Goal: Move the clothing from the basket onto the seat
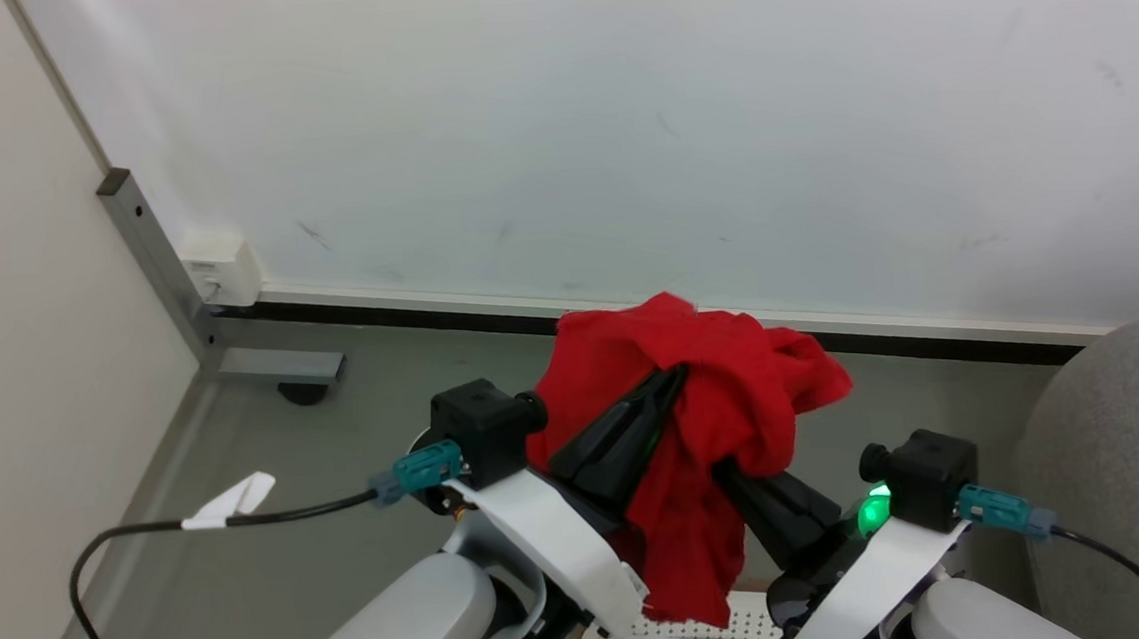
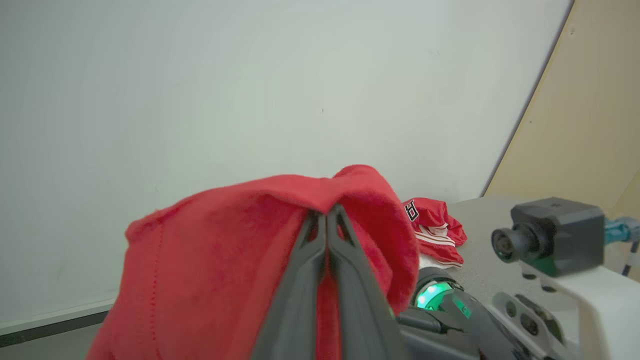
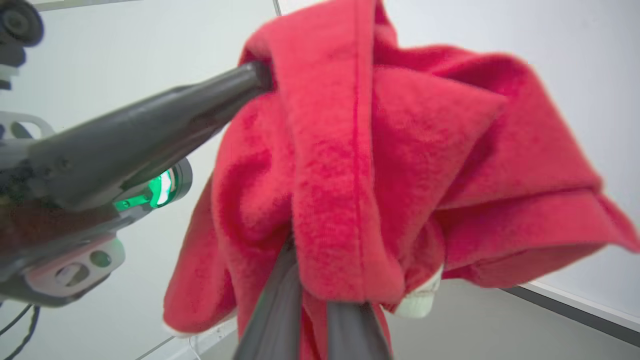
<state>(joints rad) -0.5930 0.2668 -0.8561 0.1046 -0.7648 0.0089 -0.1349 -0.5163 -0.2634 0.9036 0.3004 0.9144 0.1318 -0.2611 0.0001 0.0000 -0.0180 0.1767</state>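
Note:
A bright red garment (image 1: 707,420) hangs bunched in the air above the white holed basket (image 1: 721,625), whose edge shows at the bottom of the head view. My left gripper (image 1: 676,374) is shut on its upper fold; in the left wrist view the closed gripper (image 2: 327,212) meets under the draped cloth (image 2: 225,260). My right gripper (image 1: 736,478) reaches up from the right under the cloth, its tips hidden, with red cloth (image 3: 360,150) between its fingers (image 3: 280,310). A second red garment (image 2: 435,230) with white stripes and dark lettering lies on the grey seat (image 1: 1119,441).
A pale wall with a dark baseboard (image 1: 429,314) stands close ahead. At the left are a grey metal post (image 1: 154,258), a white wall socket (image 1: 220,269) and a black cable (image 1: 143,530) over the grey floor (image 1: 338,446).

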